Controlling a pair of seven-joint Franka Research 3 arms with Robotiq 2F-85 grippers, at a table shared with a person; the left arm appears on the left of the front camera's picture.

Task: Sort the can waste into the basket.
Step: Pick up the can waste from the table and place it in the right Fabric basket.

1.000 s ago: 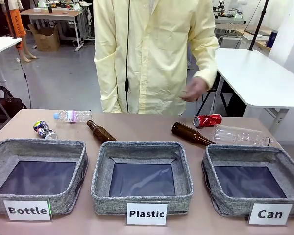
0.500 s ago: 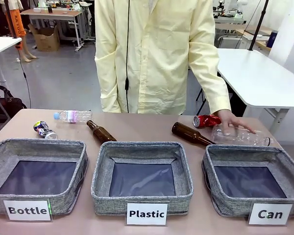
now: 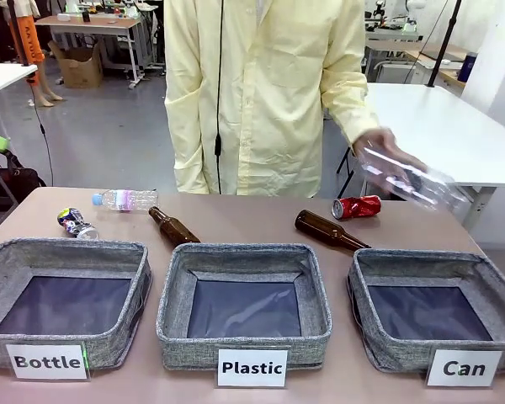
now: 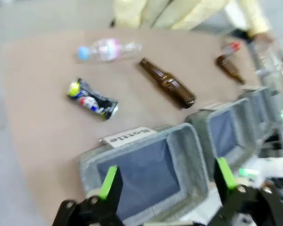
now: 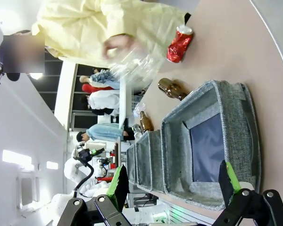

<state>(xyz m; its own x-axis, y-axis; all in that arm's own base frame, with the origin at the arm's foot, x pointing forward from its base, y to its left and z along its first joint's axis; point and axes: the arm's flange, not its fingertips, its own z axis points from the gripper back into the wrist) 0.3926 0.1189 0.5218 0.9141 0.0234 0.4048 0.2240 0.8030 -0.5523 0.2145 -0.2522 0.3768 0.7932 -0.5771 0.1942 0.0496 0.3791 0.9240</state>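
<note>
two cans lie on the table (image 3: 252,220), both outside the baskets.

red can (image 3: 357,207): on its side at the far right of the table. it is dented and creased around the middle, with white print on the red and a silver end turned toward picture left. it rests just behind the far rim of the can basket (image 3: 433,261) and close to the base of a brown bottle (image 3: 328,231). i cannot tell whether they touch.

dark can (image 3: 76,223): on its side at the far left, lying at an angle behind the far rim of the bottle basket (image 3: 109,248). the body is dark with yellow-green print and bits of blue and white, and it has a silver top. in the left wrist view it looks somewhat crushed.

can basket: grey woven fabric, rectangular, rightmost of three in a row. a white label reading "can" sits at its near side, and its dark bottom is fully in sight.

left gripper (image 4: 166,176): fingers spread wide, nothing between them, in the air off to the left of the bottle basket.

right gripper (image 5: 173,179): fingers spread wide, holding nothing, off to the side of the can basket.

person's hand (image 3: 379,143): closed around a clear plastic bottle (image 3: 408,181), in the air beyond the table's far right edge. both are motion-blurred.
</note>
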